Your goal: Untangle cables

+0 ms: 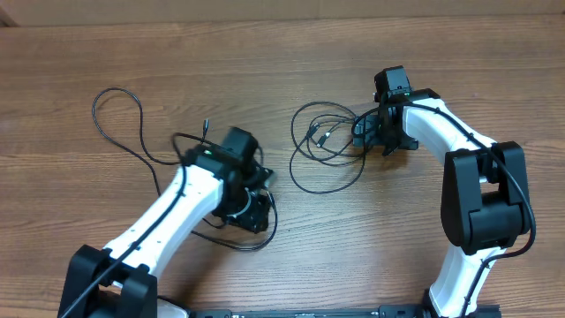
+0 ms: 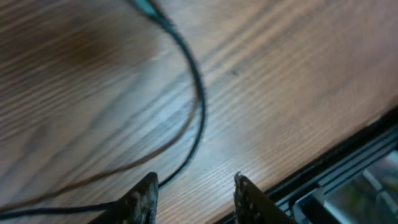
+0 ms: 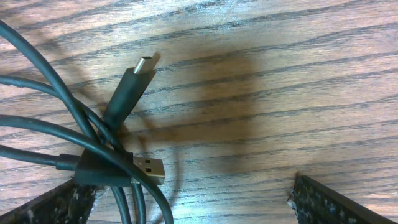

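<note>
Two plugs [image 3: 148,169] and crossed cables [image 3: 127,90] are lying on the table [image 1: 282,53] by the right gripper [image 3: 186,190] — jaws gaping, empty | left gripper [image 2: 196,186] hanging part-open, holding nothing, one strand [image 2: 199,93] passing beside it | step: reaching for knot | next: pinching one plug, drawing it clear

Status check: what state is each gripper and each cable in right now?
Left gripper: open, gripping nothing.
Right gripper: wide open, holding nothing.
Cable bundle: coiled, strands crossing, tangled.
Loose cable: spread in an open loop, apart from the bundle.
USB-A plug: unplugged, resting on the strands.
</note>
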Available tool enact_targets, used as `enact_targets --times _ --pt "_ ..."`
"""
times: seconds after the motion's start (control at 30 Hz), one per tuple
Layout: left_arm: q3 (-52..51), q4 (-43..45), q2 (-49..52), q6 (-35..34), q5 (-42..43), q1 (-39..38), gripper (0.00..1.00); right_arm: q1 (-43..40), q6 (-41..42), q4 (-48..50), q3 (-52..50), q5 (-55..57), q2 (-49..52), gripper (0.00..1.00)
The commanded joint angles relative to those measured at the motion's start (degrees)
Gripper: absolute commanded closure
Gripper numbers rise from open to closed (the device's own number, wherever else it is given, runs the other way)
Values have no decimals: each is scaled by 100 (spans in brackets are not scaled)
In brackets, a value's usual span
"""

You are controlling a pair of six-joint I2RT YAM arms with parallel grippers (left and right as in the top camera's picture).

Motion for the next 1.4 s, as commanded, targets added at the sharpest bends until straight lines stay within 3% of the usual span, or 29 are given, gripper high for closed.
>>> enact_targets --times 0.0,0.27,0.5,0.9,1.27,1.3,1.33,1.37 --pt "-66 39 -55 435 -42 -337 60 -2 20 42 -94 -96 151 0" --pt "-352 669 -50 505 -365 -896 64 -2 20 42 -94 -96 151 0" --pt "-898 1287 -50 507 -636 -942 67 -2 20 42 -94 -96 151 0" --pt "-1099 1276 -50 160 -595 -944 65 -2 20 42 -94 -96 151 0" --pt "-1613 1818 -50 162 -638 -942 62 -2 20 42 -94 -96 151 0" --pt "-1613 1845 -50 162 -640 -942 66 -2 20 42 -94 -96 151 0" --pt "-1613 1895 -50 164 -649 -942 78 -2 20 42 -94 -96 151 0" --pt "-1613 1961 -50 164 -728 -940 83 -2 20 42 -94 -96 151 0"
